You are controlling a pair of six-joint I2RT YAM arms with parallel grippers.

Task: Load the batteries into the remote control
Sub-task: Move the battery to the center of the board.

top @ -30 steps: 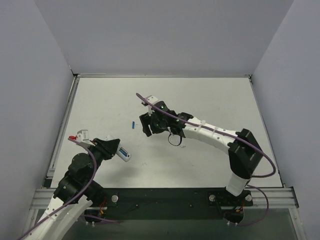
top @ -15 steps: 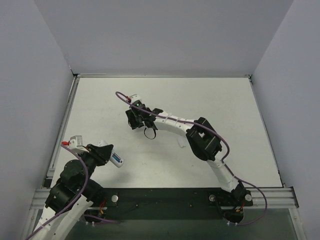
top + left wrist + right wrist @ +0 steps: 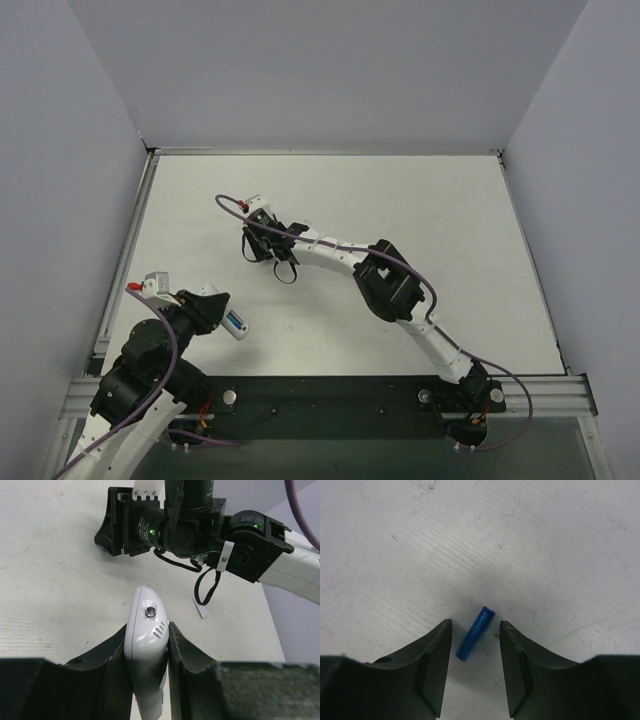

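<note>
My left gripper (image 3: 222, 316) is shut on the white remote control (image 3: 236, 323) near the front left of the table. In the left wrist view the remote control (image 3: 147, 635) stands edge-on between the left gripper's (image 3: 146, 627) black fingers, its tip sticking out past them. My right gripper (image 3: 256, 248) reaches left of centre and points down at the table. In the right wrist view one blue battery (image 3: 475, 633) lies flat between the open right gripper's (image 3: 475, 624) fingers, touching neither. The top view hides that battery under the gripper.
A small flat white strip (image 3: 201, 611) lies on the table beside the right arm's wrist. The right arm (image 3: 385, 285) stretches diagonally across the table's middle. Grey walls close in the table on the left, back and right.
The right arm swung left and set its gripper down over the blue battery, jaws narrowing. The left arm drew the remote a little toward the front and to the left.
</note>
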